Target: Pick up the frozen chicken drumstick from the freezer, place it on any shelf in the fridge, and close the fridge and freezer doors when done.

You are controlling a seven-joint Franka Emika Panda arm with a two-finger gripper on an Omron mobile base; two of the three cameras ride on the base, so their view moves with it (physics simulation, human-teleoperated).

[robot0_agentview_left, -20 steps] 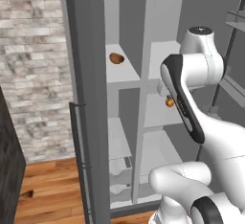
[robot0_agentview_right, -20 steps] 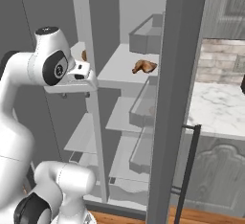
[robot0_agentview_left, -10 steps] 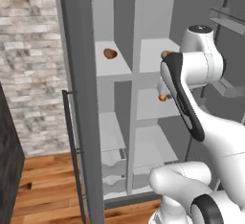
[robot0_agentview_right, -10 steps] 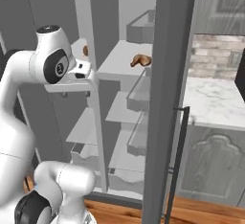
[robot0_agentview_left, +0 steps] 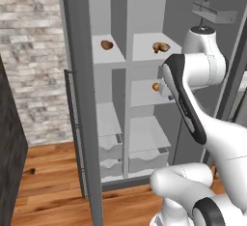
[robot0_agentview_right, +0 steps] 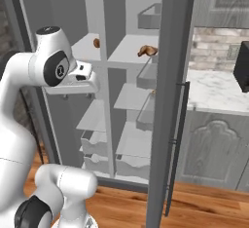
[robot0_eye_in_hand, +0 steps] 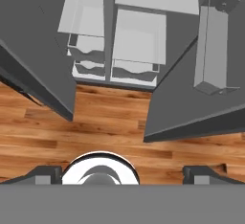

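Observation:
The tan lobed chicken drumstick (robot0_agentview_left: 160,47) (robot0_agentview_right: 148,51) lies on the upper shelf (robot0_agentview_left: 144,53) of the wider fridge compartment. A darker round brown lump (robot0_agentview_left: 106,45) (robot0_agentview_right: 96,42) sits in the narrow freezer (robot0_agentview_left: 108,99). Both dark grey doors stand open: the freezer door (robot0_agentview_left: 79,99) on the left, the fridge door (robot0_agentview_right: 170,100) with its bins (robot0_agentview_right: 146,73) on the right. My gripper (robot0_agentview_right: 73,89) (robot0_eye_in_hand: 123,174) hangs in front of the unit, pointing down at the floor. It is open, with nothing between its fingertips (robot0_eye_in_hand: 45,173).
A tiny orange ball (robot0_agentview_left: 156,87) rests on the fridge's middle shelf. Drawers (robot0_eye_in_hand: 136,70) fill the bottom of both compartments. Wood floor (robot0_eye_in_hand: 110,122) lies in front. A brick wall (robot0_agentview_left: 34,51) is left; a marble counter (robot0_agentview_right: 219,90) with a dark box (robot0_agentview_right: 241,66) is right.
Both base views have shifted and show the unit from farther back, so the base has driven. The arm keeps its pose, and the drumstick stays on the shelf.

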